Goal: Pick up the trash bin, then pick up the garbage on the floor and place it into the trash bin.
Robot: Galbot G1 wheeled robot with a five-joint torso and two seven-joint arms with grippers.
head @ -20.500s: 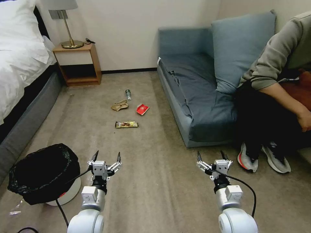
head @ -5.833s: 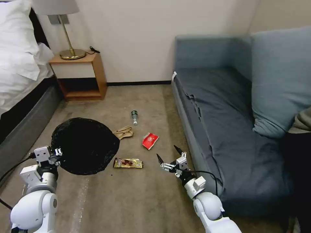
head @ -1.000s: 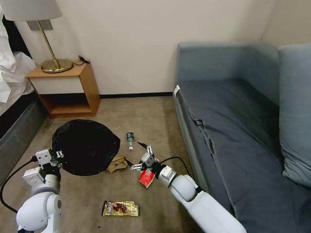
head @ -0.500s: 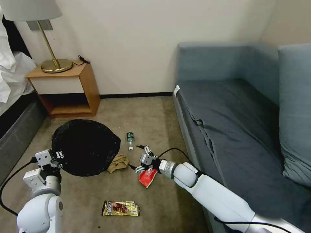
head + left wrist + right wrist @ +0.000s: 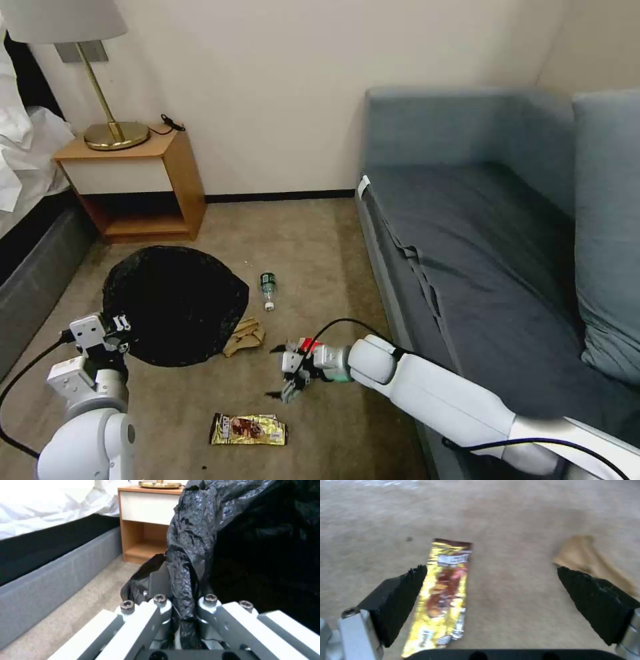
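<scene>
The trash bin (image 5: 177,303), a small round bin whose crinkled black plastic liner hides its body, is held off the carpet (image 5: 313,247) by the left gripper (image 5: 115,331); in the left wrist view the fingers (image 5: 156,610) are seen pressed together on a fold of the liner (image 5: 186,562).

Three pieces of garbage are counted around the bin, and a fourth is partly hidden. A long gold-brown foil snack wrapper (image 5: 249,429) lies flat on the carpet, below the bin and apart from it. A crumpled tan paper bag (image 5: 244,335) is found just beside the bin's lower right edge, partly tucked under the liner. A small clear bottle with a dark green label (image 5: 268,290) lies just to the right of the bin, its cap toward the robot. A sliver of red (image 5: 308,344) is seen at the right arm's wrist, beyond the tan bag from the bin; it is a red packet lying on the carpet.

The right gripper (image 5: 285,374) hovers above the carpet to the right of the bin, between the tan bag and the snack wrapper. Its black fingers (image 5: 403,587) are spread wide apart with the snack wrapper seen on the carpet between them.

One wooden nightstand (image 5: 133,183) stands behind the bin.
</scene>
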